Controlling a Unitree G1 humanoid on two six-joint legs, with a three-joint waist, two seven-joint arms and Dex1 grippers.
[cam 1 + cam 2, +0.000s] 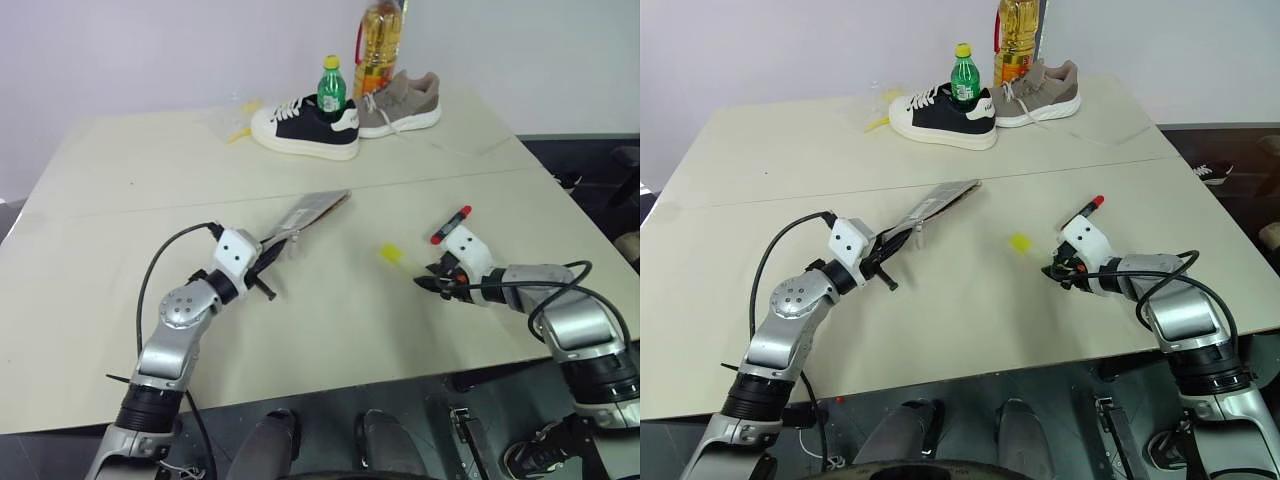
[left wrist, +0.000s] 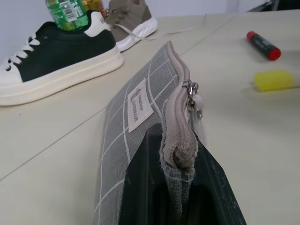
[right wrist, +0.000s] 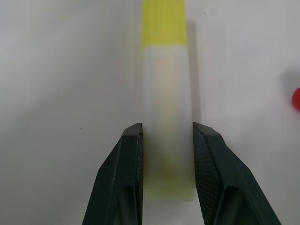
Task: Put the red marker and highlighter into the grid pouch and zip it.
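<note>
Here, in the head views, the left tool (image 1: 268, 262) is clenched on the near end of the grid pouch (image 1: 312, 209), holding it off the tabletop (image 1: 120, 200) left of centre, its far end pointing toward the shoes. The right tool (image 1: 428, 282) sits low on the right side, at the near end of the highlighter (image 1: 392, 254). The red marker (image 1: 451, 224) lies loose just beyond that arm, well in from the right edge. Neither pen is in the pouch, and the zipping is still to come, so the task looks barely begun.

In the left wrist view, the tool's fingers (image 2: 140, 187) pinch the pouch's zipper edge, and the zipper pull (image 2: 193, 96) hangs partway along it. Whether the mouth gapes wide enough for a pen is hard to tell. A black-and-white shoe (image 2: 51, 61), a tan shoe (image 2: 129, 21) and a green bottle (image 2: 65, 11) stand at the far side, well apart from the work.

In the right wrist view, the jaws straddle the highlighter's pale barrel, pads close against both sides; the grip seems about to seat, though I cannot tell whether it is firm.

Open tabletop lies between the two arms, giving clear room to carry the highlighter across. The marker's closeness to the right tool probably calls for care.
</note>
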